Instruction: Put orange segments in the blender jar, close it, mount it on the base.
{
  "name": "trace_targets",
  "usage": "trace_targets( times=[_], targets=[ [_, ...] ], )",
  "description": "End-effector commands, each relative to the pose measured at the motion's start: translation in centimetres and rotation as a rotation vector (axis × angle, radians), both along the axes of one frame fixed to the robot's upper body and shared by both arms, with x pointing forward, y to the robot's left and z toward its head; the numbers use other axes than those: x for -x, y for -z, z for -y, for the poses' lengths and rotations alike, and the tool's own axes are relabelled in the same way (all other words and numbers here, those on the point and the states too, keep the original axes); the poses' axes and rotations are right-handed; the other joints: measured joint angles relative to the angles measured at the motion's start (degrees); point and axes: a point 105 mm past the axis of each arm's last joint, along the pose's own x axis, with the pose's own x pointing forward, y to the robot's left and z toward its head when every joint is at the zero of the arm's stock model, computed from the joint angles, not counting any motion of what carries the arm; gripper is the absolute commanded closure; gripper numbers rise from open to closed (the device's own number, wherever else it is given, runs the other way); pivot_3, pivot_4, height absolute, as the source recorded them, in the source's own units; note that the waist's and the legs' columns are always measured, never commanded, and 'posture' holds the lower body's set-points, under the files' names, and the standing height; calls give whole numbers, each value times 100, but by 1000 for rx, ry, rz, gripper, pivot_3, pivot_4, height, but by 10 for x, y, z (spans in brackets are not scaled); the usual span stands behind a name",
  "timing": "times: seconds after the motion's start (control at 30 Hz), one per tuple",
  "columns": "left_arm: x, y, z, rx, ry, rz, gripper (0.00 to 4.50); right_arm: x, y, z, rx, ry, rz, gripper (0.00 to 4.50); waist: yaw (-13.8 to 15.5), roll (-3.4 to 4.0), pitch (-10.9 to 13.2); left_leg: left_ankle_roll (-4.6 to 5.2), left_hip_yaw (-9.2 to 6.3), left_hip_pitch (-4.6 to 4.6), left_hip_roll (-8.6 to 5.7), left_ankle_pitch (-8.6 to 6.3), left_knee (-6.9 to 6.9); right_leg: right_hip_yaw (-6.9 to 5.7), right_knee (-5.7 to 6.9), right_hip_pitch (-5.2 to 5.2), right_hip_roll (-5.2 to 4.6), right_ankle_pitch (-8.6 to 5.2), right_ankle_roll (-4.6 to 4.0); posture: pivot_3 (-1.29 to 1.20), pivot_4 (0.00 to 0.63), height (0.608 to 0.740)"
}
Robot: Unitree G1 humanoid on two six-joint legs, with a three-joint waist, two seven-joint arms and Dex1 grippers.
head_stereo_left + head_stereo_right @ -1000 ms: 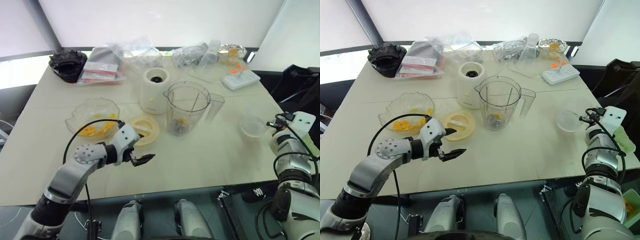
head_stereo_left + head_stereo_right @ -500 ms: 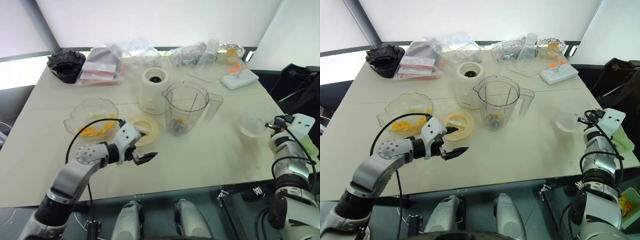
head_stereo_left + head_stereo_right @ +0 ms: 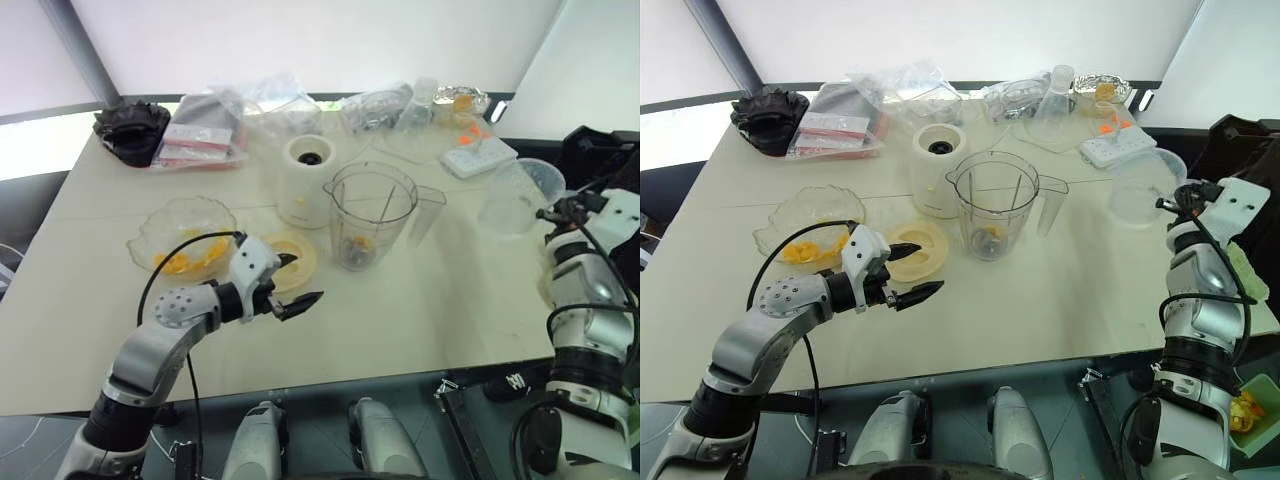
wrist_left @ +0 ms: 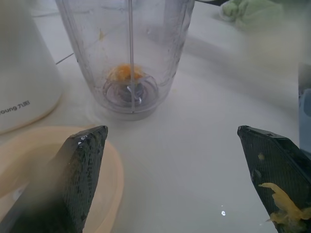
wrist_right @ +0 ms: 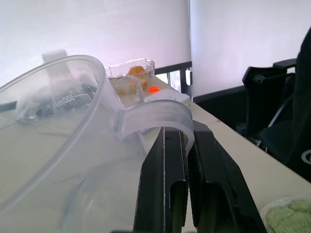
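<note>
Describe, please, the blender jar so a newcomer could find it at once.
Look to the middle of the cream table. Right of the squat white base stands the blender jar, tall and clear, with a side handle and orange segments at its bottom; the nearby scalloped bowl is shallow.

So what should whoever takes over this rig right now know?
Left gripper: open, empty, hovering low over the table beside the cream-yellow lid.
Right gripper: shut on the tab of a small clear cup, held off the table at the right edge.
Blender jar: upright mid-table, uncovered, an orange segment on its blade hub.
Base: just behind the jar, nothing on it.
More orange pieces lie in the scalloped glass bowl.
Done: some fruit is in.
Left: any remaining segments, lid on, jar onto base.
</note>
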Motion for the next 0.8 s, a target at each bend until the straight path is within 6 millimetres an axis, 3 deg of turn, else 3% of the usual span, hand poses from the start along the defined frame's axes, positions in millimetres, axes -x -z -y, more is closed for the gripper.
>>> trace_targets(
  times=[0.03,0.2,0.4,0.57,0.8],
  targets=[
    [0,-9,1,5,7,56,0,4,-55,-9,66,-43,122,4439,0,1,0,0,0,0,0,0,0,0,0,0,0,0,0,0,150,740],
    [-3,-9,2,19,5,54,0,-2,-92,-35,149,-144,155,4439,-10,2,1,0,1,-1,2,0,-2,1,0,-5,0,0,0,0,150,740],
    [-6,-7,2,7,-8,66,0,-9,-122,-82,285,-326,185,4439,-3,2,2,0,3,-3,3,0,-5,0,0,-9,2,0,-1,0,150,740],
    [-8,-7,1,8,-17,72,0,-10,-129,-117,433,-446,187,4439,24,2,2,0,4,-9,2,0,-5,0,-3,-11,-2,0,-1,0,150,740],
    [-7,-8,3,10,-22,78,0,-12,-126,-141,575,-522,188,4439,20,1,3,0,6,-9,2,0,-5,-1,-4,-12,-3,0,-1,0,150,740]
  ],
)
